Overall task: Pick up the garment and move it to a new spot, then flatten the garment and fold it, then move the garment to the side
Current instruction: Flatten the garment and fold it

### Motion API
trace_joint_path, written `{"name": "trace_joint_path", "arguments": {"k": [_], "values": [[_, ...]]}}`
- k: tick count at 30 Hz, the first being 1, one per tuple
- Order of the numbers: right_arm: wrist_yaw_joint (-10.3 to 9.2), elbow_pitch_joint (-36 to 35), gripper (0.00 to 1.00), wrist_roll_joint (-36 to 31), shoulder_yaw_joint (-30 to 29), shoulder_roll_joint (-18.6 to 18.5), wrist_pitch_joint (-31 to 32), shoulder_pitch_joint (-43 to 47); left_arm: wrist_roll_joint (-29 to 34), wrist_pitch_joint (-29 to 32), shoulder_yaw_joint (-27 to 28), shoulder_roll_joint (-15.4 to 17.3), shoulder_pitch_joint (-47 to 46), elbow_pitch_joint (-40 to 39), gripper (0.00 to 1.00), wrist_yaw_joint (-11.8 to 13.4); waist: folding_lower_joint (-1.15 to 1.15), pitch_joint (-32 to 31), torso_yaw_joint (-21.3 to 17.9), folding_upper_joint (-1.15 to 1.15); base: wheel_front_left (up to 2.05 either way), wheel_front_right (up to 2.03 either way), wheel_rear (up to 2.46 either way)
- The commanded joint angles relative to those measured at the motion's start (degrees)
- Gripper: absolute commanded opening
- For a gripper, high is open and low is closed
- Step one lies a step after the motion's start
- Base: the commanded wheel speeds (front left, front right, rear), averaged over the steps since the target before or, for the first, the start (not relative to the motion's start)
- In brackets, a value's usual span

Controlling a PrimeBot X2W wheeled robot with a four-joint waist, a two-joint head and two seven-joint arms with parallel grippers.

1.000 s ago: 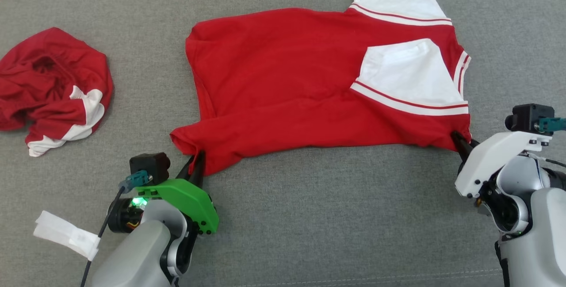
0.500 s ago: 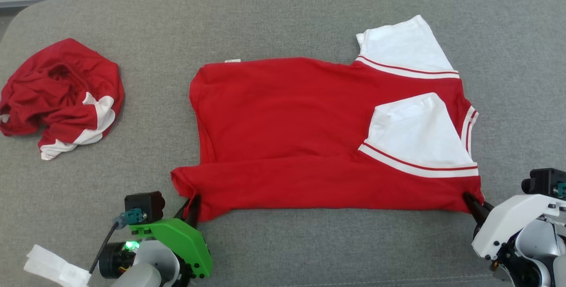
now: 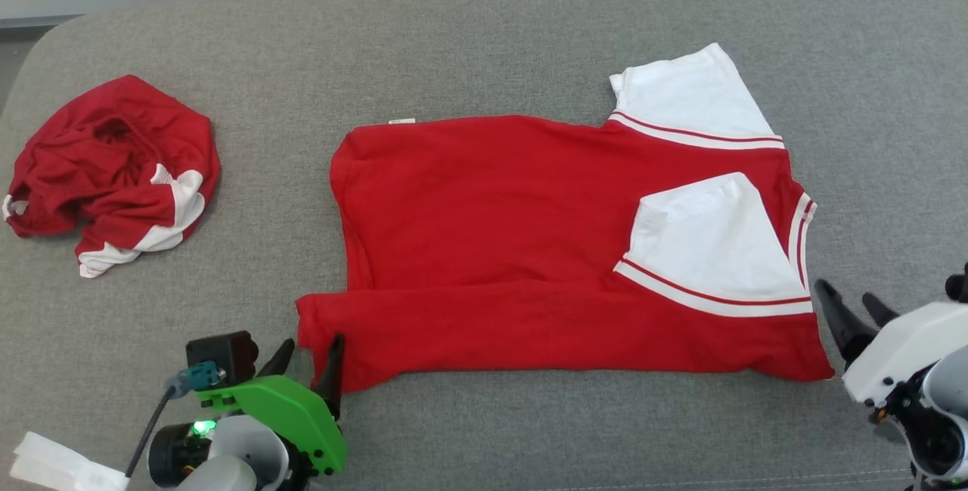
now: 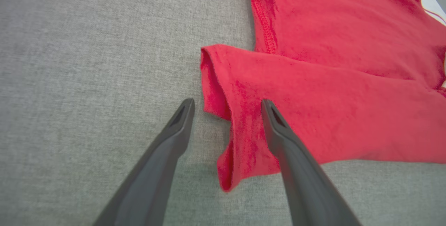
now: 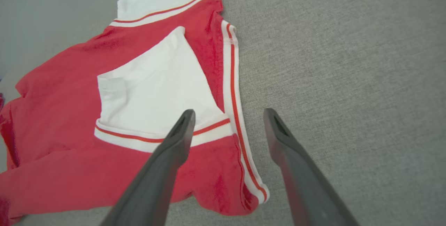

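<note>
The garment (image 3: pixel 491 241), a red shirt with white sleeves, lies spread on the grey cushion with its near edge folded over and one white sleeve (image 3: pixel 711 241) turned onto the body. My left gripper (image 3: pixel 311 351) stands open at the near-left corner (image 4: pixel 223 128), which lies between its fingers, one finger over the cloth. Just off the near-right corner (image 5: pixel 244 191), my right gripper (image 3: pixel 851 302) is open and holds nothing, raised a little above the corner.
A second red and white garment (image 3: pixel 113 169) lies crumpled at the far left. A white scrap (image 3: pixel 53 464) sits at the lower left by my left arm. The cushion's back edge (image 3: pixel 302 3) runs along the top.
Both grippers have opened and let go of the garment's near corners, which now rest on the cushion. The head camera has tilted, shifting the whole picture downward.
</note>
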Motion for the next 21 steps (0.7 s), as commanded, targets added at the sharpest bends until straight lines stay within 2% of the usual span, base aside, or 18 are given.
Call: {"name": "trace_joint_path", "arguments": {"k": [1,3,6,10,15,21], "values": [[0.03,-1.53,1.00,-1.00,-0.61,-0.12,0.95,-1.64,0.01,0.25,0.55,1.14,-0.08,-0.77,1.00,0.45,0.00,-0.09,0.11,0.00,0.00,0.00,0.00],[0.03,-4.06,1.00,-4.60,-1.41,-0.15,3.45,-3.86,-0.10,1.47,1.17,2.56,-1.33,-2.25,1.00,1.07,0.00,0.06,0.15,0.00,0.00,0.00,0.00],[0.03,-5.56,1.00,-6.45,-1.40,-0.62,7.42,-8.67,0.38,3.98,1.47,4.43,-4.18,-3.91,1.00,1.22,0.00,0.85,0.21,0.00,0.00,0.00,0.00],[0.03,-2.86,1.00,-7.58,0.68,-3.53,14.14,-16.38,0.52,8.27,1.04,4.68,-10.57,-3.36,1.00,-0.68,0.00,2.72,0.30,0.00,0.00,0.00,0.00],[0.03,4.83,1.00,-7.64,3.53,-6.37,17.53,-28.44,0.54,13.22,-0.24,0.93,-22.07,3.03,1.00,-4.13,0.00,6.42,0.84,0.00,0.00,0.00,0.00],[0.03,16.37,1.00,-8.71,7.48,-8.08,16.59,-41.52,1.13,17.05,-1.65,-4.02,-33.46,12.90,1.00,-7.52,0.00,11.14,0.35,0.00,0.00,0.00,0.00]]}}
